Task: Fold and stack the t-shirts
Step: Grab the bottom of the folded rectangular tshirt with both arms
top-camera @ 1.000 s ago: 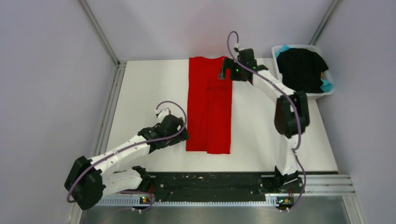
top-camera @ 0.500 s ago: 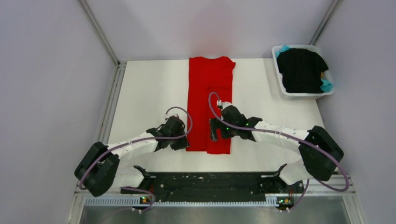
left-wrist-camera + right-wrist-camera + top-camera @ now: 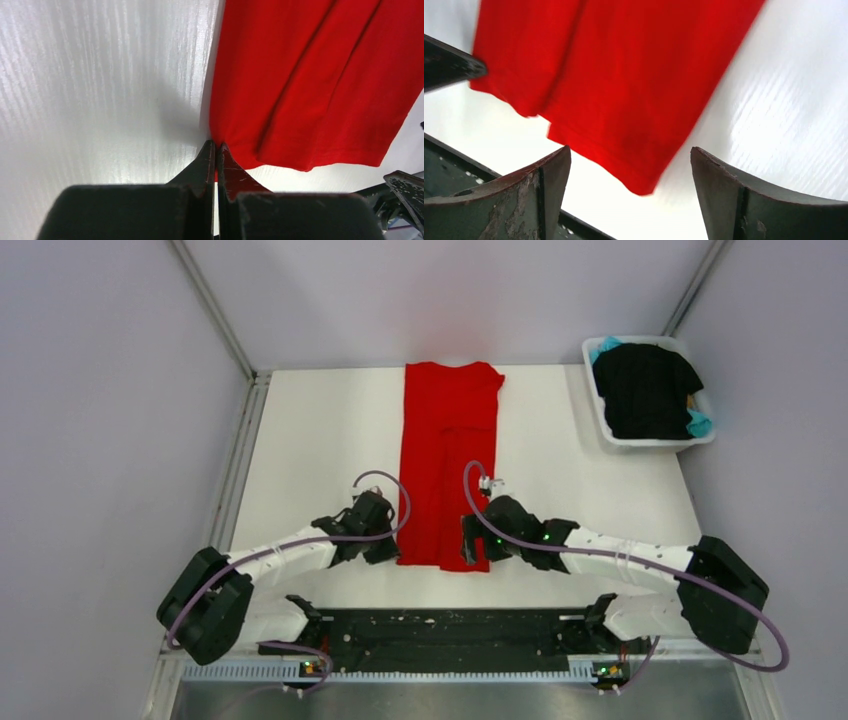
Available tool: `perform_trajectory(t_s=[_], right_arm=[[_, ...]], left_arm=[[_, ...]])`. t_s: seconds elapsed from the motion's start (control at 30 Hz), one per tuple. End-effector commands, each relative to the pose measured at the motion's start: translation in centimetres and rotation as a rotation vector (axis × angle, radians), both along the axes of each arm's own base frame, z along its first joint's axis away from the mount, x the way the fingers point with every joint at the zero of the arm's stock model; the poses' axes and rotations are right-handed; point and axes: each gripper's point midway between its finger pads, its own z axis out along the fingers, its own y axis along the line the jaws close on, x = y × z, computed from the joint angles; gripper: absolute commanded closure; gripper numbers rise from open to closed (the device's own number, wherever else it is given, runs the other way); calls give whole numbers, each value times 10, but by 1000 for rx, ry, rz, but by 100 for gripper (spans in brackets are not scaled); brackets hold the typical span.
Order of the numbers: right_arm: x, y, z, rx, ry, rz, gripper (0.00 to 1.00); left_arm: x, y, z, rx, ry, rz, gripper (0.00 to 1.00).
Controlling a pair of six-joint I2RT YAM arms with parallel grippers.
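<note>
The red t-shirt (image 3: 449, 455) lies on the white table as a long folded strip, collar end far, hem near. My left gripper (image 3: 391, 553) is at the hem's left corner, and in the left wrist view it (image 3: 216, 146) is shut on that corner of the red cloth (image 3: 310, 80). My right gripper (image 3: 470, 546) hovers at the hem's right corner. In the right wrist view it (image 3: 630, 162) is open, with the corner of the red cloth (image 3: 624, 90) between its fingers, untouched. A black t-shirt (image 3: 645, 388) and a teal one (image 3: 700, 424) sit in the tub.
A white plastic tub (image 3: 655, 443) stands at the table's far right corner. The black base rail (image 3: 440, 628) runs along the near edge just in front of the hem. Grey walls close the left, right and far sides.
My right arm has swung from the shirt's far collar end down to the near right hem corner. My left gripper has closed on the left hem corner.
</note>
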Motion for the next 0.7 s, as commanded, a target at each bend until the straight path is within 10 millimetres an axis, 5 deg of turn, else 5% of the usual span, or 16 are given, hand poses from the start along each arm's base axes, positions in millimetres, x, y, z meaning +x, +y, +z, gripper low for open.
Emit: perform_trajectory(t_s=[0.0, 0.27, 0.37, 0.67], right_arm=[[-20, -11, -12, 34, 73, -38, 15], [-55, 3, -24, 192, 201, 38, 33], [-60, 0, -25, 205, 213, 35, 48], [-45, -16, -40, 137, 160, -64, 62]], left_arm=[[-4, 11, -1, 42, -6, 7, 100], [-5, 14, -7, 60, 12, 24, 100], [-7, 13, -10, 52, 18, 24, 100], [-5, 17, -12, 72, 6, 27, 100]])
